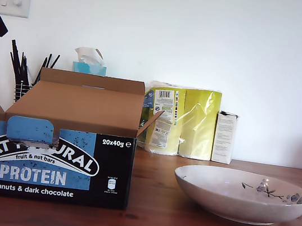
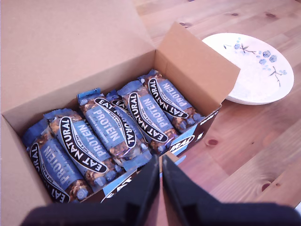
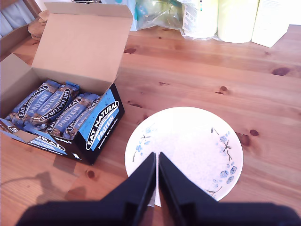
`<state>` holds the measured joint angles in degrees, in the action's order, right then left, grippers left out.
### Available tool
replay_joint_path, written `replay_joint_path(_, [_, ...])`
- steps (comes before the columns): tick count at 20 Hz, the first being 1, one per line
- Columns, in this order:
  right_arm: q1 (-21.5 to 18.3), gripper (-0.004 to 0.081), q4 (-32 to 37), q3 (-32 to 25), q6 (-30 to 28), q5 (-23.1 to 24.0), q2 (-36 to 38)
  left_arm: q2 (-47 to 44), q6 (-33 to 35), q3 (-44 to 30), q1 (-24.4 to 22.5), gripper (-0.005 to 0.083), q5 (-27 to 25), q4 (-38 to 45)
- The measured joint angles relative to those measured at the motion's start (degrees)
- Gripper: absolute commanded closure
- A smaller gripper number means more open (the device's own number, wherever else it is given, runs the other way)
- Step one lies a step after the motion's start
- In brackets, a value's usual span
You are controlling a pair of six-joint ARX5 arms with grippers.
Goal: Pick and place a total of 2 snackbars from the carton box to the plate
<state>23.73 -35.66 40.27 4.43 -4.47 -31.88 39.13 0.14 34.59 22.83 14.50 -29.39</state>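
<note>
The snackbars (image 2: 117,132) read "EAT NATURAL PROTEIN"; the carton box (image 1: 47,163) adds "peanuts & dark chocolate, 20x40g". My first gripper (image 2: 160,181) and my second gripper (image 3: 156,181) are both pinched closed, empty.

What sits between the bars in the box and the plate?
Nothing visible lies on the table between them. Only the box's own side flap stands up on the plate's side, so the bars would probably need lifting over it. The plate holds nothing. My first gripper hangs shut above the box's front edge.
</note>
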Motion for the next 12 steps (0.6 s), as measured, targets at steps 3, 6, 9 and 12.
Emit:
replay_joint_path(3, [0.0,0.0783,0.1,0.0,0.0,0.0,0.0,0.0,0.0,0.0,0.0,0.0797,0.0,1.1])
replay_joint_path(6, [0.0,0.0783,0.1,0.0,0.0,0.0,0.0,0.0,0.0,0.0,0.0,0.0797,0.0,1.1])
replay_joint_path(9, [0.0,0.0783,-0.8,0.0,0.0,0.0,0.0,0.0,0.0,0.0,0.0,0.0797,0.0,1.1])
replay_joint_path(12, [0.0,0.0783,-8.0,1.5,-1.4,0.0,-0.2,0.0,0.1,0.4,0.0,0.0798,0.0,-1.0])
